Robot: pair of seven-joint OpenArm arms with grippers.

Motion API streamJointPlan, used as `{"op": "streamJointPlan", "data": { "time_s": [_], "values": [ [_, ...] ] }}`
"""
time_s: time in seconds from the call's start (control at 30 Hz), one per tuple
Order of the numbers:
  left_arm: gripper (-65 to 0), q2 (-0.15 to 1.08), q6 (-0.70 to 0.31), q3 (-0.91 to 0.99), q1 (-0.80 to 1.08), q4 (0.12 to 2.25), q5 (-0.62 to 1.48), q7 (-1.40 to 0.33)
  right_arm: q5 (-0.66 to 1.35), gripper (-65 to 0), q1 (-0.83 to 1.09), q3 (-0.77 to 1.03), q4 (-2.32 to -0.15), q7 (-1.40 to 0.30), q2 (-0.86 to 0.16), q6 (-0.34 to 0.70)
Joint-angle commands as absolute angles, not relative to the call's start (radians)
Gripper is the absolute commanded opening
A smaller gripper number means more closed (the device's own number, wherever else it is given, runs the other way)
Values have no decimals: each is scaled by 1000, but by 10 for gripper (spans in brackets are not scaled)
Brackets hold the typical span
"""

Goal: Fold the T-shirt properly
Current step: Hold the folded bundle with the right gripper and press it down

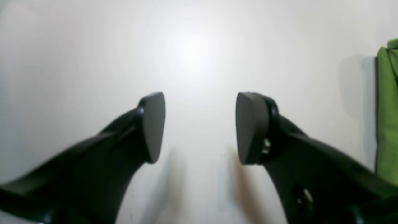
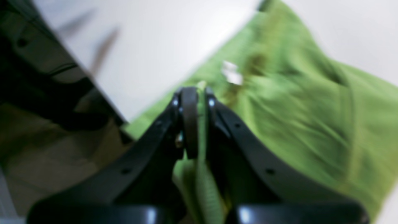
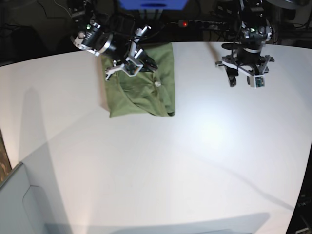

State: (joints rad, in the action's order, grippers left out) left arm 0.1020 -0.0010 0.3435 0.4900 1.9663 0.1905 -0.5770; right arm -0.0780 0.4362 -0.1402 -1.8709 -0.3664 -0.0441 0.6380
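The olive-green T-shirt (image 3: 141, 90) lies partly folded at the back of the white table (image 3: 195, 161), left of the middle. My right gripper (image 3: 147, 66) is over its far part, shut on a fold of the cloth. In the right wrist view the right gripper (image 2: 197, 121) pinches green fabric, with the shirt (image 2: 295, 118) spreading to the right and its small white tag (image 2: 231, 74) just beyond the fingertips. My left gripper (image 3: 243, 82) hangs open above bare table at the back right. The left wrist view shows the left gripper (image 1: 199, 127) holding nothing, with the shirt's edge (image 1: 387, 109) at the far right.
A power strip (image 3: 204, 23) and cables lie behind the table's far edge. The right wrist view shows the table's edge (image 2: 102, 93) close to the shirt, with dark floor below. A grey panel (image 3: 19, 204) stands at the lower left corner.
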Motion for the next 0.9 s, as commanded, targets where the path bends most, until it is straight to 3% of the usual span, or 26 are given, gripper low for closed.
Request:
{"op": "streamJointPlan", "data": {
  "time_s": [0.0, 0.3, 0.53, 0.73, 0.87],
  "values": [
    [-301, 110, 1, 349, 493, 1986, 193, -555, -59, -649, 438, -157, -1886, -338, -44, 650],
    [-301, 111, 2, 349, 493, 1986, 191, -553, -59, -649, 417, -341, -1847, -340, -128, 650],
    [-301, 111, 2, 349, 493, 1986, 191, -553, -59, -644, 380, -374, -1765, -340, -128, 650],
    [-301, 111, 4, 349, 493, 1986, 191, -553, -58, -517, 363, -374, -1773, -338, -128, 650],
    [-301, 110, 5, 349, 493, 1986, 191, -553, -56, -497, 364, -374, -1811, -338, -127, 650]
  ]
}}
